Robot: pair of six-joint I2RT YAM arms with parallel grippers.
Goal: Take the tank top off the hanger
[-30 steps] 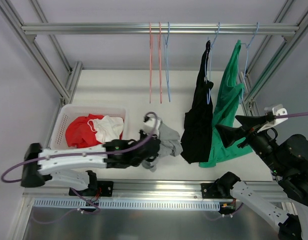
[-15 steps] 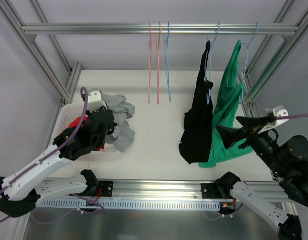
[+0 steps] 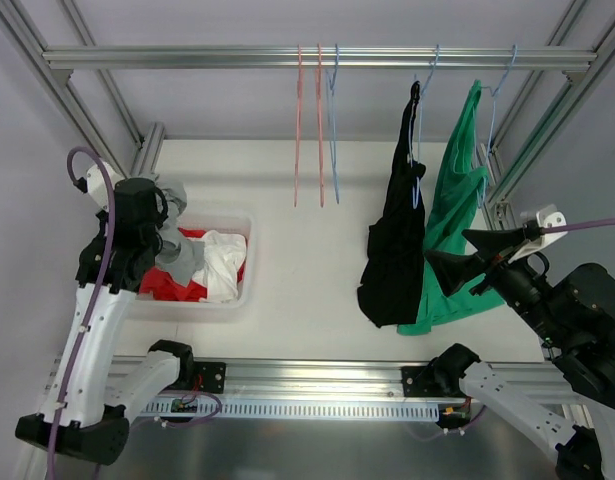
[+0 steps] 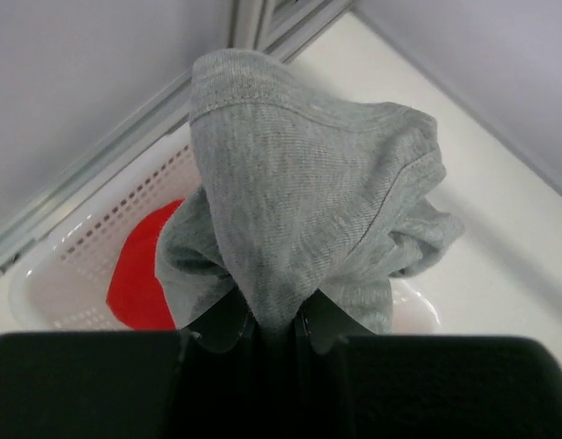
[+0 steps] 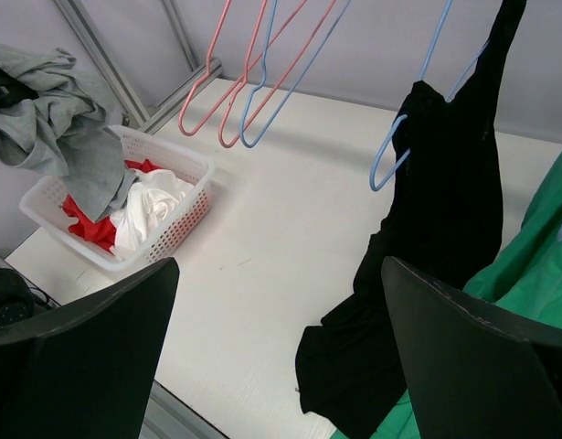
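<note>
My left gripper (image 3: 149, 224) is shut on a grey tank top (image 3: 173, 238) and holds it over the left end of the white basket (image 3: 244, 288). In the left wrist view the grey top (image 4: 308, 183) bunches out from between the closed fingers (image 4: 227, 322), with the basket (image 4: 61, 265) below. A black tank top (image 3: 395, 250) hangs on a blue hanger (image 3: 419, 150), and a green one (image 3: 452, 225) hangs to its right. My right gripper (image 3: 462, 258) is open and empty, right beside the green top's lower part; the right wrist view (image 5: 281, 352) shows the black top (image 5: 445, 201).
The basket holds red (image 3: 162, 285) and white (image 3: 219, 262) clothes. Two pink hangers (image 3: 299, 130) and one blue hanger (image 3: 336, 130) hang bare on the top rail (image 3: 187, 57). Aluminium frame posts stand at both sides.
My left arm has swung the grey tank top from the table's middle leftward, to above the basket. The right arm has barely moved.
</note>
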